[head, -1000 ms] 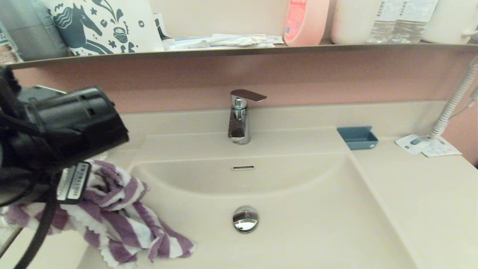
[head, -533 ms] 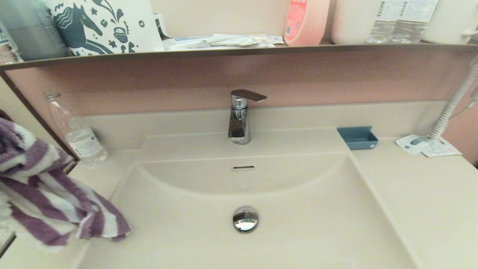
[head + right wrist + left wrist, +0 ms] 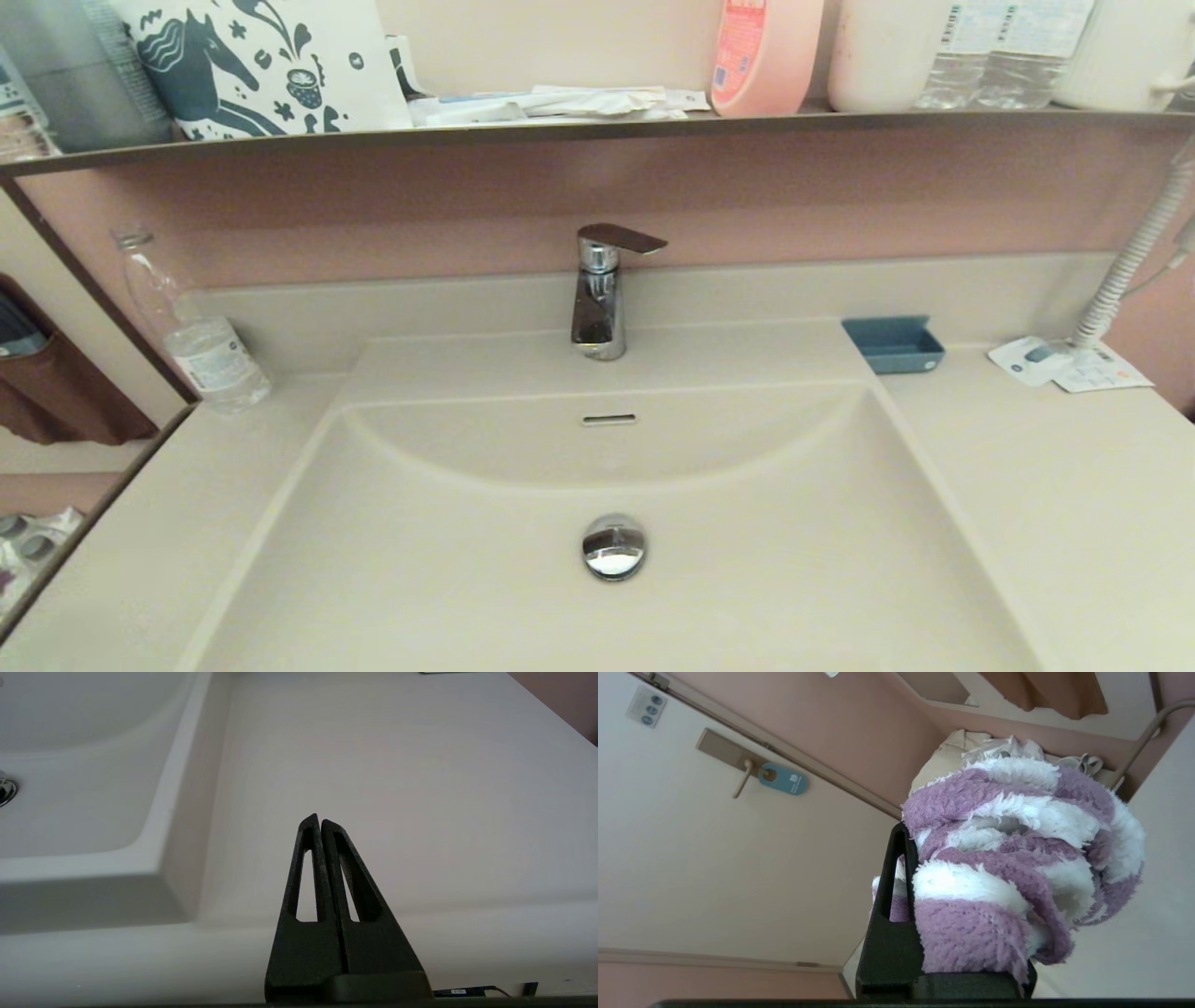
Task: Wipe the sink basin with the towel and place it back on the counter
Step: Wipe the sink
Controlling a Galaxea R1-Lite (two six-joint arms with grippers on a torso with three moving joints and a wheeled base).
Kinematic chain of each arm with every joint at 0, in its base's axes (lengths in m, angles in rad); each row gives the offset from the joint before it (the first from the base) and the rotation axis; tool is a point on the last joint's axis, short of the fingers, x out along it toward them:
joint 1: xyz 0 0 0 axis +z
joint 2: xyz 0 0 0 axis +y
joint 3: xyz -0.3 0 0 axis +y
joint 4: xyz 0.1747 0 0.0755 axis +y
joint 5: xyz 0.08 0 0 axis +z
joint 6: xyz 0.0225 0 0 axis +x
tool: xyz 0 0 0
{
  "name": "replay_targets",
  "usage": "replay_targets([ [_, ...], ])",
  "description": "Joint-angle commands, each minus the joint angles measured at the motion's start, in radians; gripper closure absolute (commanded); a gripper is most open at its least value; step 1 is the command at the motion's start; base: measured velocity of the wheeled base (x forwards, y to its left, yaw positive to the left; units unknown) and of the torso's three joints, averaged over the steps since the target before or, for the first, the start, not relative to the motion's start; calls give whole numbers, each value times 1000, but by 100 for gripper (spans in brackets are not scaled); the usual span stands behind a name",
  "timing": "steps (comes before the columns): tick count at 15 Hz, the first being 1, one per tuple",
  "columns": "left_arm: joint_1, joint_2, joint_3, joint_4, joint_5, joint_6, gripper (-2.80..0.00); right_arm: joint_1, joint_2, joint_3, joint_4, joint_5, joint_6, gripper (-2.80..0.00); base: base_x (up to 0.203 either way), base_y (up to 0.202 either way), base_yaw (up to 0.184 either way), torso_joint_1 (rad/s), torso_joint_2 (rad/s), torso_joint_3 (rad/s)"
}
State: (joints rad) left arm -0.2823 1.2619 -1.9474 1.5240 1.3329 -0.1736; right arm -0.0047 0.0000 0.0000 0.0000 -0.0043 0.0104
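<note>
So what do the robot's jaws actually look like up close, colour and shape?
Both are matte black. The right gripper has two long tapered fingers, each a hollow triangular frame with a slot cut through, widening to a solid base. The left gripper shows one finger of the same black slotted frame shape. No markings are visible.

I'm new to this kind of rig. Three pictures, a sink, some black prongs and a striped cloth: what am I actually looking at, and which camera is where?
It is a two-armed robot facing a bathroom sink. The wide picture comes from its head: the sink basin, tap, counter, a blue dish, a water bottle; neither arm shows there. The other two come from cameras on the wrists. The left gripper is off to the side, jaws shut on the purple and white towel. The right gripper is empty, jaws shut, parked low over the counter beside the basin.
</note>
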Motion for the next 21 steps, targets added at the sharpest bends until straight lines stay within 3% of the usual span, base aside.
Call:
replay_targets([
  [1, 4, 14, 26, 46, -37, -12, 0, 0, 0, 0, 0, 0, -1, 0, 0, 0, 0, 0, 0, 0],
  [2, 2, 16, 54, 46, -107, -29, 0, 0, 0, 0, 0, 0, 0, 0, 0, 0, 0, 0, 0, 0],
  [4, -9, 8, 169, 46, -310, -77, 0, 0, 0, 0, 0, 0, -1, 0, 0, 0, 0, 0, 0, 0],
  [6, -13, -28, 320, 45, -414, -93, 0, 0, 0, 0, 0, 0, 0, 0, 0, 0, 0, 0, 0, 0],
  [8, -14, -78, 499, -2, -446, -97, 0, 0, 0, 0, 0, 0, -1, 0, 0, 0, 0, 0, 0, 0],
  [10, -13, -133, 678, -127, -481, -98, 0, 0, 0, 0, 0, 0, 0, 0, 0, 0, 0, 0, 0, 0],
  [12, 0, -168, 781, -240, -571, -97, 0, 0, 0, 0, 0, 0, -1, 0, 0, 0, 0, 0, 0, 0],
  [14, 14, -163, 788, -273, -630, -94, 0, 0, 0, 0, 0, 0, 0, 0, 0, 0, 0, 0, 0, 0],
  [19, 26, -121, 792, -341, -640, -83, 0, 0, 0, 0, 0, 0, 0, 0, 0, 0, 0, 0, 0, 0],
  [20, 26, -104, 791, -387, -640, -82, -280, 0, 0, 0, 0, 0, 0, 0, 0, 0, 0, 0, 0, 0],
  [21, 26, -97, 791, -430, -640, -79, -280, 0, 1, 0, 0, 0, 0, 0, 0, 0, 0, 0, 0, 0],
])
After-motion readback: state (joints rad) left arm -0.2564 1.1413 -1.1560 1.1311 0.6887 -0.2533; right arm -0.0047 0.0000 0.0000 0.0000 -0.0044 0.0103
